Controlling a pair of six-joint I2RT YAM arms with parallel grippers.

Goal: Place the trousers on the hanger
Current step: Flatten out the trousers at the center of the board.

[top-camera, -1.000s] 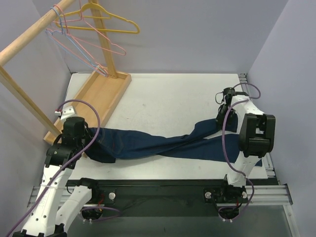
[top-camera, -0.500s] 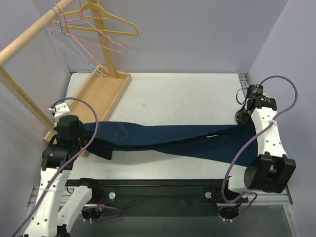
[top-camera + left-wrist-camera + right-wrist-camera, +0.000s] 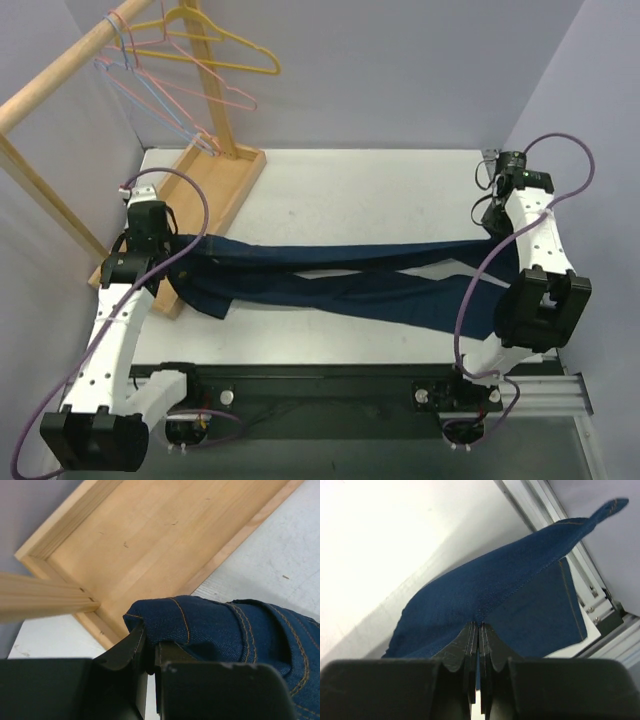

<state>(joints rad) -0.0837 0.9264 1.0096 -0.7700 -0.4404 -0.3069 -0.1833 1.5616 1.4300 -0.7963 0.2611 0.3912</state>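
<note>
I have the trousers (image 3: 330,280) stretched left to right across the near half of the table (image 3: 350,190), one end in each arm. The left gripper (image 3: 150,650) is pinched on a thick fold of denim with orange stitching; in the wrist view that fold sits just above the near corner of the wooden base tray (image 3: 150,535), with a slanted wooden brace (image 3: 40,597) close on the left, so room on that side is tight. The right gripper (image 3: 479,630) has its fingers pressed together on a seam of the leg end; a corner of cloth sticks up past it towards the metal rail (image 3: 555,525) that runs along the table's right edge, and the gripper is near that edge. From above, the top edge of the denim runs almost straight between the two grippers; the lower folds sag towards me, and I cannot tell how much of them rests on the table.

The light-blue hanger (image 3: 158,98) hangs from the wooden rail (image 3: 60,65) at the far left, tangled in among the pink hangers (image 3: 225,95), with the yellow hanger (image 3: 215,45) just beside them; all are well apart from the trousers. Behind the denim the white tabletop lies bare to the far wall.
</note>
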